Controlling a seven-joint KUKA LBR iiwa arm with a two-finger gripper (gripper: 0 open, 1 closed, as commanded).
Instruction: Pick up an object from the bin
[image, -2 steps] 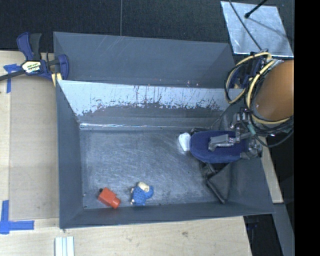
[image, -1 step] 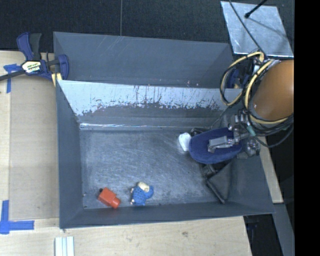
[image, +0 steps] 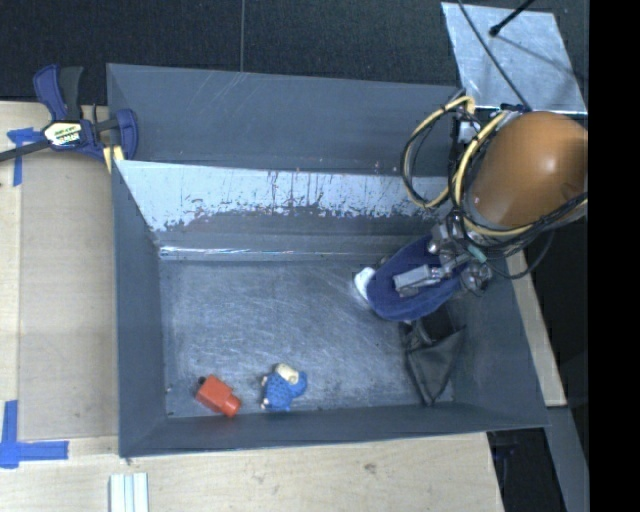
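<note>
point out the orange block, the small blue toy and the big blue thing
orange block (image: 216, 396): camera view, middle of its top face.
small blue toy (image: 279, 393): camera view, its blue body.
big blue thing (image: 393, 302): camera view, its lower left part.

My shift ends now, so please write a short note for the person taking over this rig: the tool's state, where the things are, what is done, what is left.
Tool: low at the right side of the bin, right on a blue shoe-like thing; a grip on it cannot be confirmed.
Other things: dark crumpled thing just below it in the view; orange block and small blue figure at the floor's lower left.
Done: tool is at the blue thing.
Left: confirm the grip, lift it out.
</note>
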